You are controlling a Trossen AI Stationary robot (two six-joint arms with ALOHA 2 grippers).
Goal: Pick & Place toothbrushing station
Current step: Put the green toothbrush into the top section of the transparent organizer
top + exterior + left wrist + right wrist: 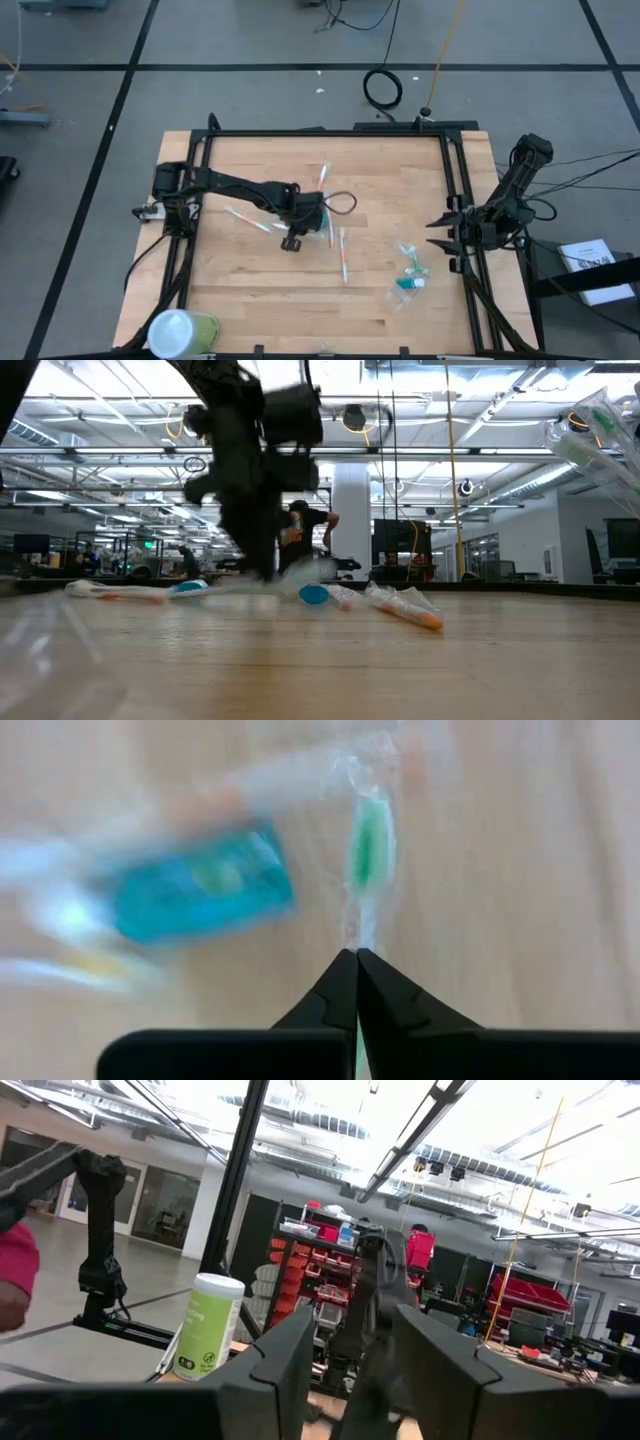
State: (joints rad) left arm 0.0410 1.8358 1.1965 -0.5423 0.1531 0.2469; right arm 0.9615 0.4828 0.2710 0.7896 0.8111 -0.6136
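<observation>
Dark left hand (356,963) low mid-table, pinching green toothbrush (368,845)

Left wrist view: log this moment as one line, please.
left gripper: jaws shut on green toothbrush | teal tube beside it | right gripper: open, parked at table's right edge

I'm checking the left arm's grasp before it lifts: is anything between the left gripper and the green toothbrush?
No. In the left wrist view the left gripper is pinched shut on the clear wrapper of the green toothbrush; the teal tube lies beside it, not between.
</observation>
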